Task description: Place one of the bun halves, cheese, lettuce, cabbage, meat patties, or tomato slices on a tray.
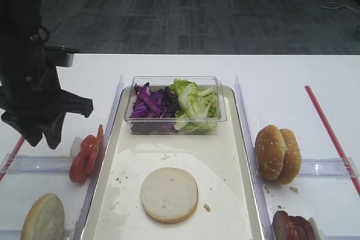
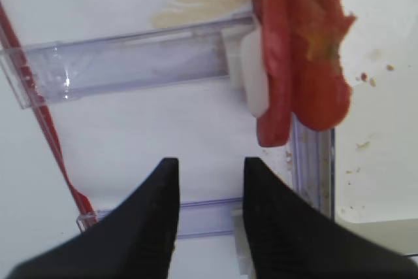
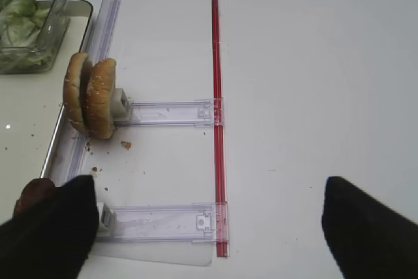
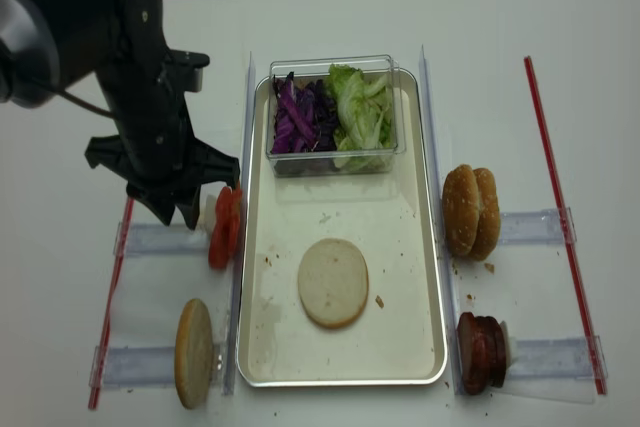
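Observation:
A flat pale bun half (image 1: pixel 169 194) (image 4: pixel 333 282) lies on the tray (image 1: pixel 225 155) (image 4: pixel 400 247). At the tray's far end, purple cabbage (image 1: pixel 147 104) and green lettuce (image 1: pixel 194 104) fill a clear tub. Tomato slices (image 1: pixel 87 153) (image 2: pixel 300 50) stand on edge left of the tray. My left gripper (image 2: pixel 210 174) (image 4: pixel 178 213) hovers just left of them, open and empty. Meat patties (image 4: pixel 482 352) (image 3: pixel 32 194) stand at the near right. My right gripper (image 3: pixel 209 184) is wide open over bare table beside them. Cheese is out of view.
Two sesame bun halves (image 1: pixel 277 153) (image 3: pixel 91 96) stand together right of the tray. A domed bun half (image 1: pixel 43 217) sits at the near left. Clear plastic holders (image 3: pixel 157 221) and red strips (image 3: pixel 217 122) lie on the white table on both sides.

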Robot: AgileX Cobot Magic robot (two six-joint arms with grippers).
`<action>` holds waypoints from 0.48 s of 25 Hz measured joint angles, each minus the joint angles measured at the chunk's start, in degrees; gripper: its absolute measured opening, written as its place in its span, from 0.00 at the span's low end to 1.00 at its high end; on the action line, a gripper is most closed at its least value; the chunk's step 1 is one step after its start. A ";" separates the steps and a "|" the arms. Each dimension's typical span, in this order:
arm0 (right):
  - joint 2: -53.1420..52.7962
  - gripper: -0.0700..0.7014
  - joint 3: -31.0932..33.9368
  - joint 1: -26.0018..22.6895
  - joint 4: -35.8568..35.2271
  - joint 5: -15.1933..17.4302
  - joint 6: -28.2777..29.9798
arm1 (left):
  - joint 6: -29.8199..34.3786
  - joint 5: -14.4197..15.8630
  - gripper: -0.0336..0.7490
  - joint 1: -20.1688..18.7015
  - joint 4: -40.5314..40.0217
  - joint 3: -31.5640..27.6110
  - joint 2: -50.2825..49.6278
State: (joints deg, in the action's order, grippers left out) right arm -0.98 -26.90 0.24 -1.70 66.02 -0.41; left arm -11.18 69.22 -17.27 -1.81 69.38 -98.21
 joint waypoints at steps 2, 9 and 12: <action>0.00 0.99 0.00 0.00 0.00 0.00 0.00 | -0.08 0.00 0.34 1.99 -0.36 0.00 0.26; 0.00 0.99 0.00 0.00 0.00 0.00 0.00 | 1.95 0.09 0.34 9.74 -0.60 0.00 4.85; 0.00 0.99 0.00 0.00 0.00 0.00 0.00 | 3.00 0.24 0.34 10.72 -0.72 0.00 6.20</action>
State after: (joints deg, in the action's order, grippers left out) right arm -0.98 -26.90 0.24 -1.70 66.02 -0.41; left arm -8.18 69.46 -6.54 -2.53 69.38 -92.01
